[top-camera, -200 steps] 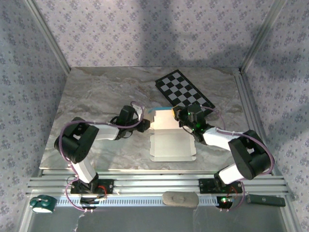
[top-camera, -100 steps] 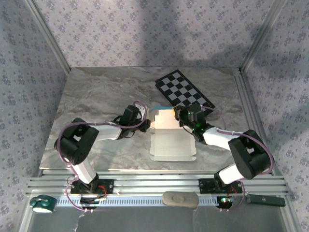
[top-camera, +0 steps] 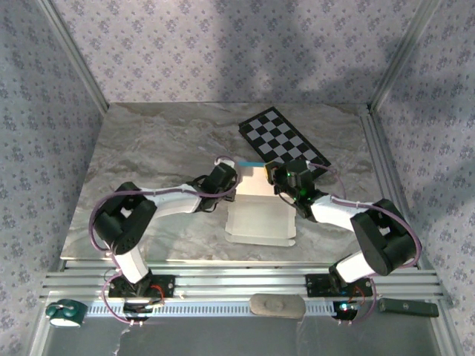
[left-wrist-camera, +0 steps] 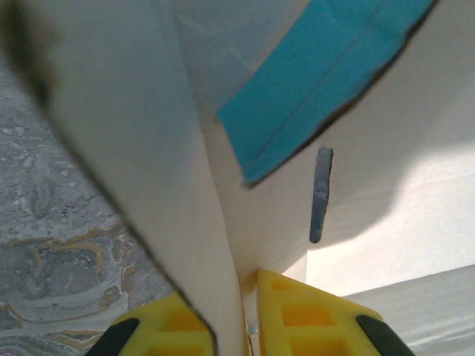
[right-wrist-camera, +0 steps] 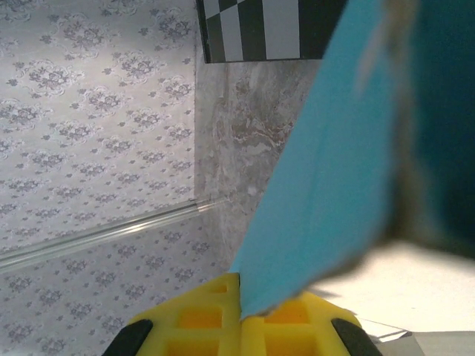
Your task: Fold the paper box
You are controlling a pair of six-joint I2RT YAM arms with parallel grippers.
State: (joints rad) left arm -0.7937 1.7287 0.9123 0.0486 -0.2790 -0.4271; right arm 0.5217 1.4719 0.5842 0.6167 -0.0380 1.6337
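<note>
A black-and-white checkerboard (top-camera: 284, 141) lies flat on the far right of the table, just behind the right arm and partly covered by it; on the near rails sit a teal roll (top-camera: 63, 313), a grey oval pad (top-camera: 277, 305) and a dark bar (top-camera: 408, 306), all well apart from the work. The surface is a grey marbled tabletop (top-camera: 148, 148); pale wallpaper with small floral sprigs closes it in on three sides.

The paper box (top-camera: 260, 215), thin cardboard white on one face and turquoise on the other, sits at the table's middle between the two arms, its near panel flat and its far part raised. The left claw (left-wrist-camera: 241, 315) is slightly open around an upright white wall of it, one yellow finger on each side; the right claw (right-wrist-camera: 241, 297) is pinched tight on the tip of a turquoise flap at the far right corner.
</note>
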